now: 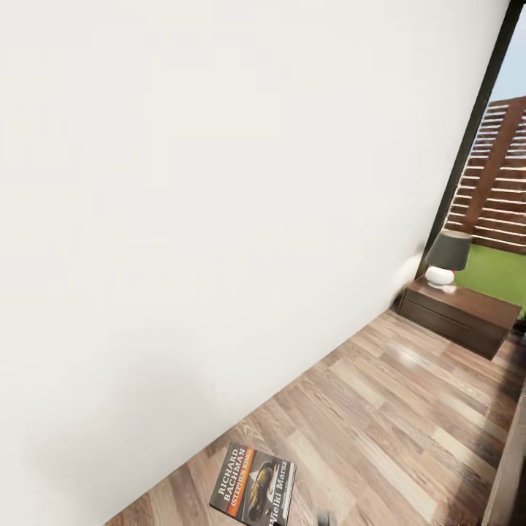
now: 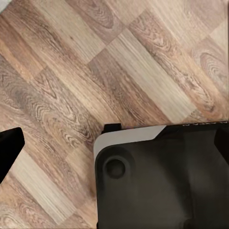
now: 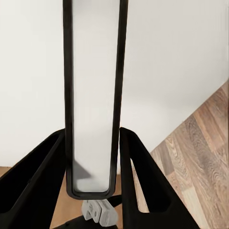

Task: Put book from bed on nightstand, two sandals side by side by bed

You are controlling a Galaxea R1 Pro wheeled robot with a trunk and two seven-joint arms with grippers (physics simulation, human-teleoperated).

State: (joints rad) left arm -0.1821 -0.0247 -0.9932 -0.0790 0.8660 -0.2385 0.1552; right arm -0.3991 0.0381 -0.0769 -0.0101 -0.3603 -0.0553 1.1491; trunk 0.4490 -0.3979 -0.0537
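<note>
The book [image 1: 253,494], a dark paperback with white "Richard Bachman" lettering and an orange band, hangs above the wood floor at the bottom of the head view. In the right wrist view the book [image 3: 93,95] appears edge-on, clamped between the two black fingers of my right gripper [image 3: 91,133]. The nightstand [image 1: 460,313], low and dark brown, stands against the wall at the far right. My left gripper [image 2: 119,136] points down at the floor, with one black finger [image 2: 9,148] far out to the side and nothing held. The sandals are out of view.
A lamp [image 1: 446,257] with a grey shade and white base sits on the nightstand. A white wall [image 1: 183,183] runs along the left. A pale edge [image 1: 511,467], possibly the bed, shows at the lower right. My dark base [image 2: 162,181] is below the left wrist.
</note>
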